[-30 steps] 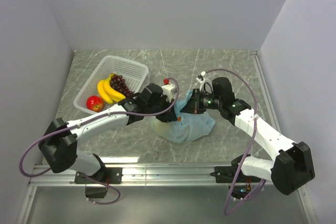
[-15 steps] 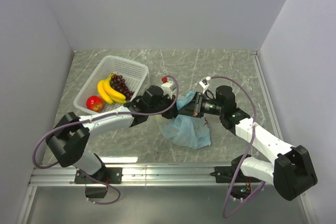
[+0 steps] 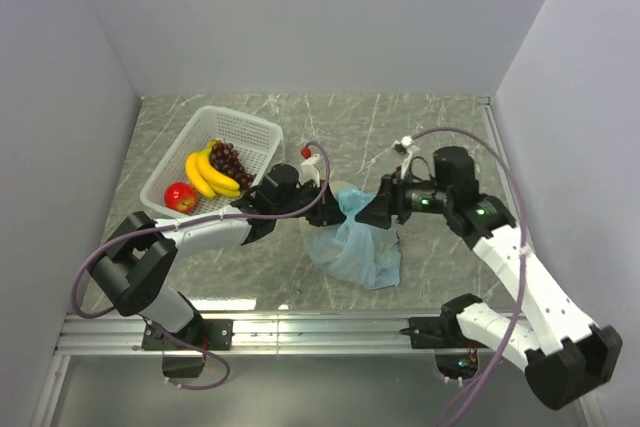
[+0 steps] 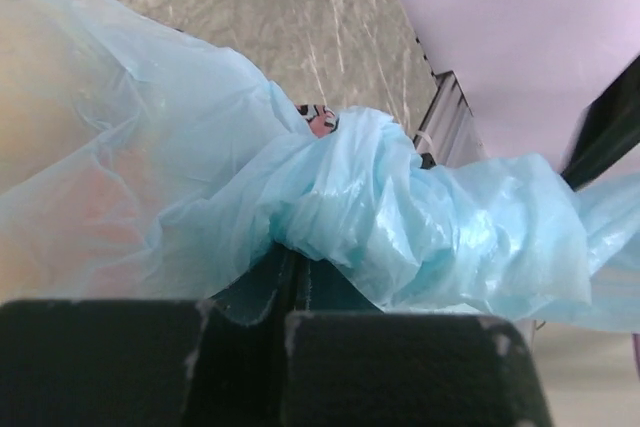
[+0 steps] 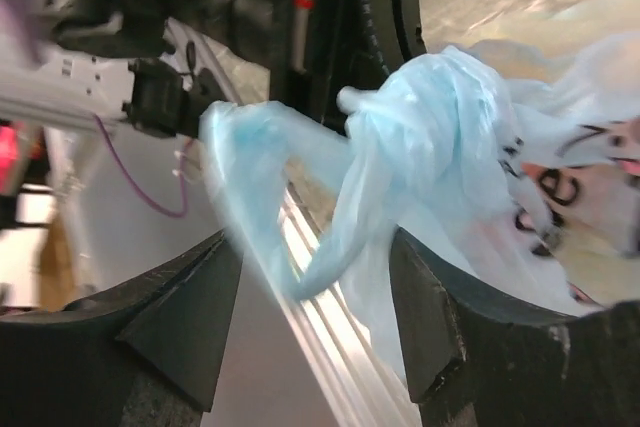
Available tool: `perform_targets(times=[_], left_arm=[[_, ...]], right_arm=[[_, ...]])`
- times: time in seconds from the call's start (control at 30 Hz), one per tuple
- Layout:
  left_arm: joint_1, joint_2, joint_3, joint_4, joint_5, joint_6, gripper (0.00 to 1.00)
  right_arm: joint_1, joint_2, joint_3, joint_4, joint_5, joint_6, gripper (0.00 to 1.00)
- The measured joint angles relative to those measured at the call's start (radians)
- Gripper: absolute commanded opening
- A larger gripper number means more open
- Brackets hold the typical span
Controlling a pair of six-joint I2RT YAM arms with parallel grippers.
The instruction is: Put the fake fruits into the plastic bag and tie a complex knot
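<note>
Likely, with the left claw (image 4: 284, 312) clenched on the plastic bag (image 3: 352, 245), which lies on the tabletop (image 3: 430, 137) just right of the white basket (image 3: 245, 117), and the right claw (image 5: 312, 267) spread wide around a handle tail (image 5: 245, 137), that thin film could slip out and loosen the knot (image 4: 400, 217).

My left arm (image 3: 205, 234) is stretched low toward centre. The left hand (image 3: 324, 213) is pinched tight on the plastic bag (image 3: 355, 247), fingers (image 4: 400, 367) almost touching. My right arm (image 3: 515, 262) reaches in from the right side with the wrist roughly level. The right hand (image 3: 376, 209) faces the left one, near it, fingers (image 5: 440, 327) spread wide.
</note>
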Motion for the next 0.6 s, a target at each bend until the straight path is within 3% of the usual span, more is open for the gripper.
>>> perform_targets(times=[0.1, 0.17, 0.27, 0.43, 0.6], left_arm=[[0.0, 0.0, 0.0, 0.002, 0.014, -0.003, 0.0], [0.0, 0.0, 0.0, 0.002, 0.019, -0.004, 0.0], [0.0, 0.0, 0.0, 0.0, 0.024, -0.003, 0.0], [0.002, 0.0, 0.0, -0.001, 0.051, -0.004, 0.0], [0.006, 0.006, 0.0, 0.011, 0.095, -0.008, 0.0]], right_arm=[[-0.089, -0.065, 0.05, -0.111, -0.022, -0.094, 0.64], [-0.18, -0.093, 0.062, -0.161, -0.046, -0.134, 0.51], [-0.297, -0.085, 0.057, -0.189, -0.051, -0.147, 0.45], [-0.336, 0.069, 0.014, -0.155, -0.081, -0.125, 0.46], [-0.316, 0.252, -0.044, -0.076, -0.102, -0.039, 0.66]])
